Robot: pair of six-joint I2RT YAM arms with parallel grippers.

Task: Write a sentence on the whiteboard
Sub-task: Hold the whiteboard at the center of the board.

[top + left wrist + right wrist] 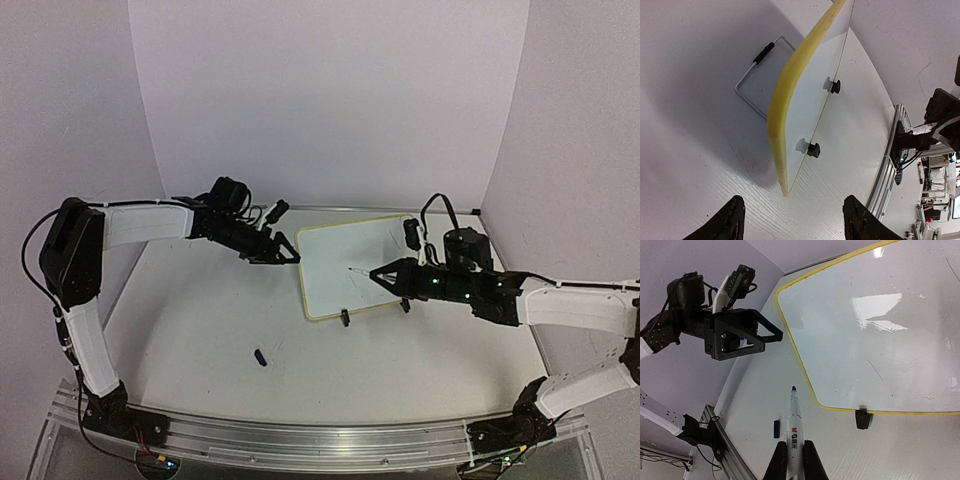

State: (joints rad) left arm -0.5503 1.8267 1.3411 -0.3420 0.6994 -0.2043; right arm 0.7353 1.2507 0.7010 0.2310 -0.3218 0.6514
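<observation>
The whiteboard [350,265] stands propped at a slant on two black clip feet [345,318], right of centre. No sentence is in view on its face [880,330]; only faint marks show. My left gripper [290,252] is open just off the board's left edge, with nothing between its fingers. In the left wrist view the yellow rim [790,95] lies ahead of the open left gripper [792,202], apart from it. My right gripper [375,273] is shut on a white uncapped marker [792,415]. The marker's tip points left, over the board's middle.
A dark blue marker cap [260,357] lies on the table, front left of the board. A wire stand [757,82] props the board from behind. A metal rail [320,440] runs along the near edge. White walls close in the back and sides.
</observation>
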